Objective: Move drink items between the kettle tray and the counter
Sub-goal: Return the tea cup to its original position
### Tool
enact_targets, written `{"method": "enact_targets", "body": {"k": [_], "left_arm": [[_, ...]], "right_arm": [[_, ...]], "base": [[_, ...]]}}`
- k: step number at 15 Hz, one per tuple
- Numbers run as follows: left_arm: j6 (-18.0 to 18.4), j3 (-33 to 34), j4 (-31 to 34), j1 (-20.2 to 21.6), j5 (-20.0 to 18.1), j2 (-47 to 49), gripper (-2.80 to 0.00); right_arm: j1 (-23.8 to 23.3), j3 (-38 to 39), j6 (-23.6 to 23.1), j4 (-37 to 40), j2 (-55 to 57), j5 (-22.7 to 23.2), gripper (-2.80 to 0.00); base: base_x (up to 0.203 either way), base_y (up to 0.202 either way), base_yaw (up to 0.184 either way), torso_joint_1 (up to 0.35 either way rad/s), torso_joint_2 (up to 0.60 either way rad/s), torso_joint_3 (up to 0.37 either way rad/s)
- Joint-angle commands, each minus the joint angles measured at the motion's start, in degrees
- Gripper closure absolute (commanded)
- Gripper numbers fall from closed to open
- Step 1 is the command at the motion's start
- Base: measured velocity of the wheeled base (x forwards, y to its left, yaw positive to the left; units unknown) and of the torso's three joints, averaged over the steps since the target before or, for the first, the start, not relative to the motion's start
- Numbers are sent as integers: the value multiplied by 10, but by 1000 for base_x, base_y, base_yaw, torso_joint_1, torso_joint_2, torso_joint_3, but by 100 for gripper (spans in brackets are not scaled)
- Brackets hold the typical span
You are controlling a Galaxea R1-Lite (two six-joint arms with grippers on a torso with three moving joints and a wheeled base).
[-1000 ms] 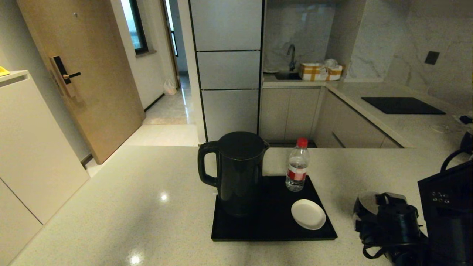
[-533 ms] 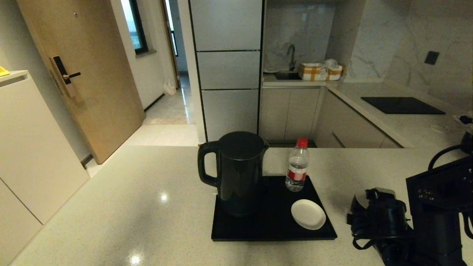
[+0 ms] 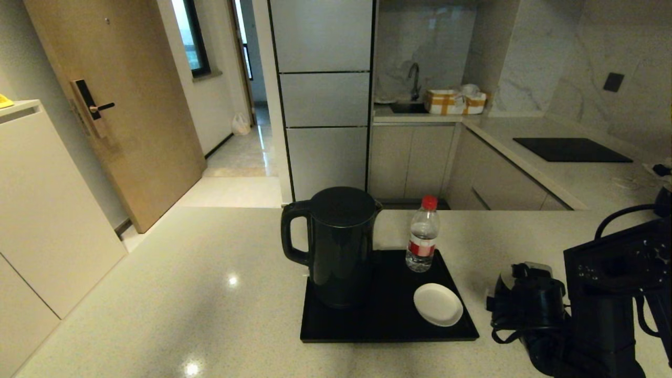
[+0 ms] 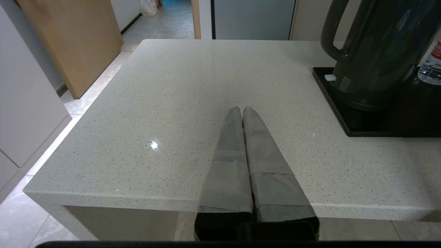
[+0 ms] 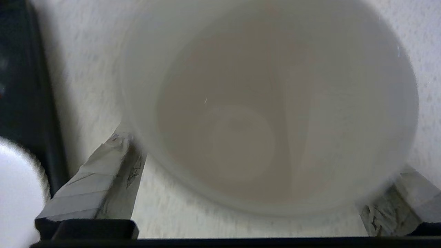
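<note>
Right end effector [image 5: 265,193] was open, fingers [image 5: 103,172] straddling the cup [image 5: 268,103] on both sides, looking straight down into its white inside; cup upright, mouth up, on the table [image 3: 157,294] just right of the tray [image 3: 388,325]. Left end effector [image 4: 242,111] was closed, empty, over the table's near left part. Kettle [image 3: 336,247] stood upright on the tray, handle pointing left. Bottle [image 3: 421,236] upright at the tray's far right, cap up; white saucer [image 3: 438,304] in front of it.
</note>
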Motion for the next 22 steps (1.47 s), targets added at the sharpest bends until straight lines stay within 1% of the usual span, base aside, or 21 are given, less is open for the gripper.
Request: {"method": "enact_targets", "body": {"k": [1, 9, 10, 16, 19, 20, 22], "left_arm": [[0, 0, 0, 0, 0, 0, 0], [0, 0, 0, 0, 0, 0, 0], [1, 0, 0, 1, 0, 0, 0], [1, 0, 0, 0, 0, 0, 0], [0, 0, 0, 0, 0, 0, 0], [0, 0, 0, 1, 0, 0, 0], [0, 0, 0, 0, 0, 0, 0]], "right_arm": [[-12, -17, -2, -5, 5, -2, -280], [-16, -40, -7, -5, 16, -2, -280], [-16, -41, -7, -5, 15, -1, 0], [-15, -38, -7, -5, 20, 1, 0], [-10, -19, -8, -4, -10, 4, 0], [-1, -13, -10, -1, -31, 4, 0], [35, -4, -16, 15, -89, 2, 0]], "base": [[0, 0, 0, 0, 0, 0], [0, 0, 0, 0, 0, 0], [0, 0, 0, 0, 0, 0], [0, 0, 0, 0, 0, 0], [0, 0, 0, 0, 0, 0], [0, 0, 0, 0, 0, 0], [0, 0, 0, 0, 0, 0]]}}
